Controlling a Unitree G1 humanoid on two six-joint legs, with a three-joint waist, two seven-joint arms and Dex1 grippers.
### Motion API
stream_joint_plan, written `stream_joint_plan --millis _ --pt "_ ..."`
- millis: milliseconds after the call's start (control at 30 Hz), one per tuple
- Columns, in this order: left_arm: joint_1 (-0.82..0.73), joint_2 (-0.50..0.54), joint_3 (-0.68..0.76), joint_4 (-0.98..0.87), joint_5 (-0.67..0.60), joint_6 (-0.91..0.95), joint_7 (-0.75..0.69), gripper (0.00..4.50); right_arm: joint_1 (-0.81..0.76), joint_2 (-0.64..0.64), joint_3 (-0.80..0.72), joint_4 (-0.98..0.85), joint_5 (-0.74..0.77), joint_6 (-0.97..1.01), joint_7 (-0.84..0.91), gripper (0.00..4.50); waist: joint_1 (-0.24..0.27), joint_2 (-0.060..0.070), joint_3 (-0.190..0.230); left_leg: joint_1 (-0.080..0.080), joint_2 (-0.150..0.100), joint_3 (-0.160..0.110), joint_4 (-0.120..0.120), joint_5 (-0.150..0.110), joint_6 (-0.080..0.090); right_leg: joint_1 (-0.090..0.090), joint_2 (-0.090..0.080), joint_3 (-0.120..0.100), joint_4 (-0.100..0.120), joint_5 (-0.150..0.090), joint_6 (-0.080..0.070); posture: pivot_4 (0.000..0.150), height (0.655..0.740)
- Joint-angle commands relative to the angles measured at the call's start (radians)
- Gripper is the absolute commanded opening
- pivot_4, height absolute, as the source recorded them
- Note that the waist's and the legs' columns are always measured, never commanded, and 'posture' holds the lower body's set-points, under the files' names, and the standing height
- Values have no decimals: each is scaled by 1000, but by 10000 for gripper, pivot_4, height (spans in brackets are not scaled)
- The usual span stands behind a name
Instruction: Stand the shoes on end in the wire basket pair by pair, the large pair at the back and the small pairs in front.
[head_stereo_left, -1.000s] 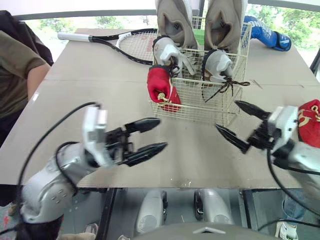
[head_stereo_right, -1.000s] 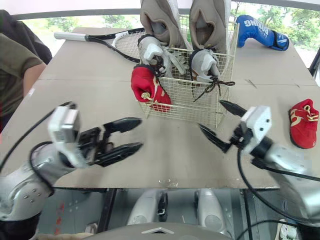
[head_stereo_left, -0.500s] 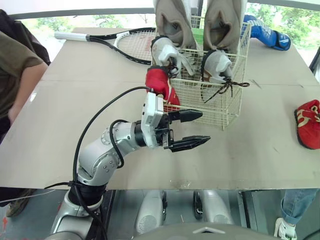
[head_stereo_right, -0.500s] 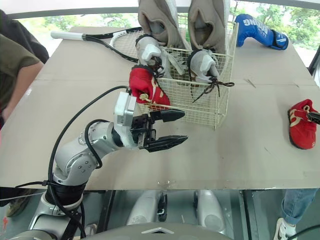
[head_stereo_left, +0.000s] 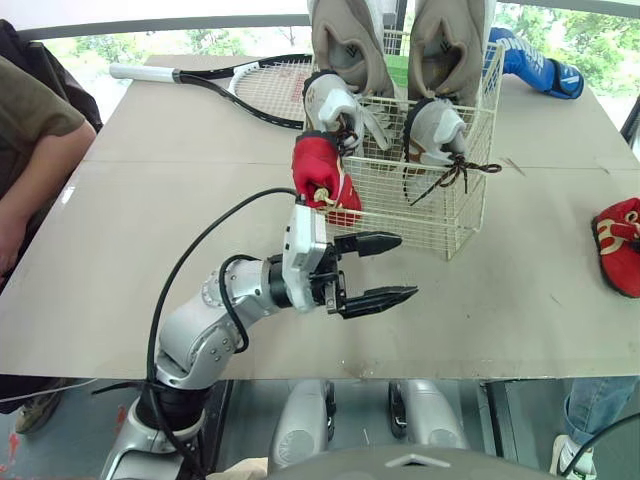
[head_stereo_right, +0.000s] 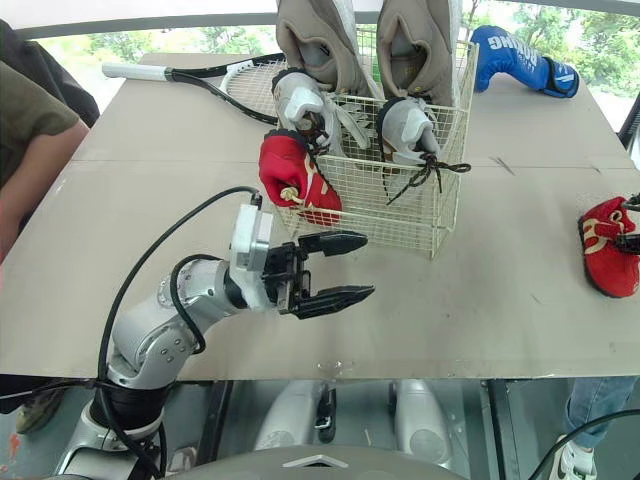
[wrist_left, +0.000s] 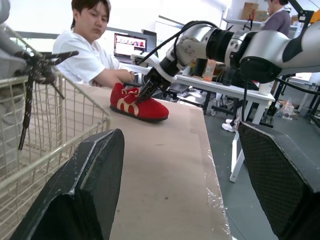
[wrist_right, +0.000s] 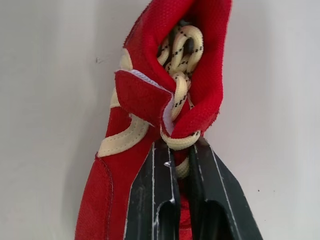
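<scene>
**Left and right grippers at the wire basket.** The left gripper (head_stereo_left: 409, 265) hovers over the table (head_stereo_left: 180, 200) just in front of the wire basket (head_stereo_left: 440, 215). Its two black fingers are spread wide, holding nothing and touching nothing. The right gripper (wrist_right: 181, 146) is at the table's right edge, well apart from the basket. Its fingers are pinched nearly together on the cream lace and collar of the loose red shoe (wrist_right: 150, 100), which lies sole-down on the table.

**Basket contents.** The large tan pair (head_stereo_left: 345, 40) stands on end along the back, the two shoes side by side and rising well above the rim. In front of them the small grey pair (head_stereo_left: 335, 100) also stands on end, one shoe before each tan shoe. Dark laces from the right-hand grey shoe spill over the front rim. The second red shoe (head_stereo_left: 318, 175) stands upright at the basket's front left corner, touching the wire. Mesh crosses its lower part, so it appears to rest inside the basket, though this is not certain.

**Surroundings.** A tennis racket (head_stereo_left: 275, 90) lies on the table behind and to the left of the basket. A blue boxing glove (head_stereo_left: 540, 68) lies behind it to the right.
</scene>
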Motion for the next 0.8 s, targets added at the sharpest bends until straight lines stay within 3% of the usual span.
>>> stream_joint_plan --millis 33,100,200,267,367,433,533,633,800 --pt "-42 10 29 -28 -51 16 -24 39226 65 -29 -125 -80 46 11 17 415 3 0 0 0 0 0 0 0 0 0 0 0 0 1 1 1500 7400" --pt "-74 10 28 2 -57 25 -41 39226 139 -23 -255 -195 107 65 -4 415 3 1 0 0 0 0 0 0 0 0 0 -1 0 1 2 1500 7400" --pt "-118 4 26 51 -58 27 -73 39226 350 77 -608 -629 227 161 -53 415 8 2 0 0 0 0 0 0 0 0 0 -1 1 1 3 1500 7400" --pt "-126 -19 46 78 -68 16 -71 39226 428 206 -770 -962 308 178 -119 415 1 4 -1 0 1 -1 0 0 0 0 2 0 1 1 5 1500 7400" --pt "-85 -56 90 94 -54 -20 -29 39226 435 444 -836 -1345 458 71 -245 415 -11 6 -2 1 2 -2 -1 0 0 0 3 2 2 -1 9 1500 7400" --pt "-55 -77 119 100 -32 -53 -1 39226 421 566 -813 -1502 511 -13 -314 415 -12 6 -1 2 3 -3 -1 0 -1 0 5 1 2 -1 10 1500 7400" --pt "19 -80 208 106 -32 -131 -16 39226 409 764 -610 -1651 447 -161 -434 415 -11 6 -2 3 3 -3 0 0 -1 0 5 2 3 -1 9 1500 7400" --pt "82 -41 324 121 -107 -136 -58 39226 446 894 -365 -1679 255 -317 -508 415 -11 6 -2 2 3 -2 0 0 -1 0 4 4 3 -1 6 1500 7400" --pt "194 92 478 167 -181 -116 -206 39226 491 968 -74 -1589 -37 -593 -555 415 -7 4 -2 1 1 -1 0 0 -1 -1 -1 4 3 -1 1 1500 7400"
